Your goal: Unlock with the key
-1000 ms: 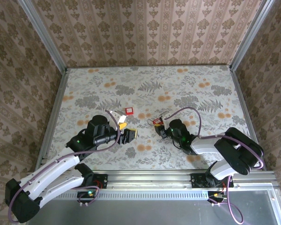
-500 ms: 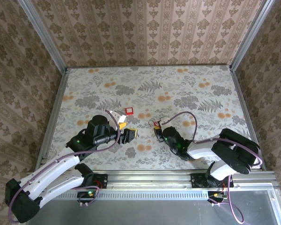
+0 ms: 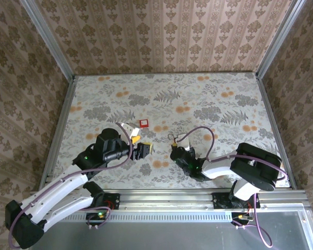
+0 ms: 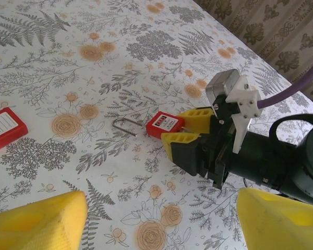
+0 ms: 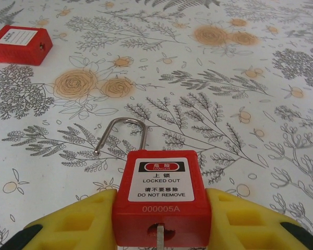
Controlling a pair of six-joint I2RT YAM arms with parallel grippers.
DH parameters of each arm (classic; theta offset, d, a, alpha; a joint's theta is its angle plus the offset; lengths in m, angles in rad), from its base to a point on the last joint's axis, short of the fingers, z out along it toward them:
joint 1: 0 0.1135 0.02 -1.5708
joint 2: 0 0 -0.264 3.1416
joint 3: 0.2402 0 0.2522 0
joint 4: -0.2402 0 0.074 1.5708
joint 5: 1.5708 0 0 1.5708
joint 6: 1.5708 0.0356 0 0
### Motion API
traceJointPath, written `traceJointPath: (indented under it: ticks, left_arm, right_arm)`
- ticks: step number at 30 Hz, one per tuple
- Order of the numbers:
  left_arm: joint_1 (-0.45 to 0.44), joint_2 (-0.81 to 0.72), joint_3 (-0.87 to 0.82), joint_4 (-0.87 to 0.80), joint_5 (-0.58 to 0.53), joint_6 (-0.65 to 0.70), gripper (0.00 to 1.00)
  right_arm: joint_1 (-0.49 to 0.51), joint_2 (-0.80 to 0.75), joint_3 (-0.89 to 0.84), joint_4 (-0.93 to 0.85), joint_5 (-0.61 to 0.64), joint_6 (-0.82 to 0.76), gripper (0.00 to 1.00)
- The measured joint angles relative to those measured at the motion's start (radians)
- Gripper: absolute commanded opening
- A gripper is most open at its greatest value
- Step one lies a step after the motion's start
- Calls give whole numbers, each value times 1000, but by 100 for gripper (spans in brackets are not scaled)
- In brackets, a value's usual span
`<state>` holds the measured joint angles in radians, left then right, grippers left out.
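Right gripper (image 5: 163, 208) clamped on the red plastic safety padlock with the white "LOCKED OUT" label (image 5: 164, 185). My two yellow fingers press its side walls, low over the floral-patterned table top (image 5: 250, 78). I hold the body by its flanks so that the keyway face points back at 6 o'clock and is left uncovered, and the steel shackle (image 5: 120, 133) projects at 12 o'clock, clear of the pads. My left gripper (image 4: 159, 198) stands spread wide with nothing between its yellow fingertips. It faces the padlock from close by, which I judge to be a waiting posture for working on the lock.

The right wrist view gives the label text, the serial number and the slot in the bottom face, where a thin bright sliver sits. Whether that is a key blade I cannot tell. One shackle leg ends free of the body, so the lock may already be released.

The left wrist view shows the padlock side-on, lying almost flat between my right fingers. The overhead view shows a second red rectangular lock body (image 3: 144, 123), well apart at about 11 o'clock from the held one.
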<state>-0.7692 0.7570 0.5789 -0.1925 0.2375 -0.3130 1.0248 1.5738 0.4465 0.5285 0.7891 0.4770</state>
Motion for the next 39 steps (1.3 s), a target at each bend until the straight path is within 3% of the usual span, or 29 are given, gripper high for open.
traceJointPath:
  ticks: [8, 13, 19, 22, 29, 33, 39]
  left_arm:
    - [0, -18, 0, -6, -3, 0, 77]
    - [0, -36, 0, -6, -10, 0, 78]
    - [5, -45, 0, -6, -15, 0, 79]
    - [5, -40, 0, -5, -14, 0, 79]
    - [5, 21, 3, -5, -15, -1, 79]
    - [5, 56, 17, -5, -18, -1, 79]
    - [5, 60, 18, -5, -18, -1, 79]
  right_arm:
    - [26, -34, 42, -123, 4, 81, 64]
    - [39, -176, 44, -225, -41, 126, 71]
    - [42, -461, 48, -420, -71, 151, 80]
    - [-19, -584, 84, -597, -116, 174, 80]
    - [-431, -723, 132, -940, -414, 271, 74]
    - [-512, -648, 132, -1016, -581, 293, 66]
    - [-517, -440, 132, -1020, -737, 328, 51]
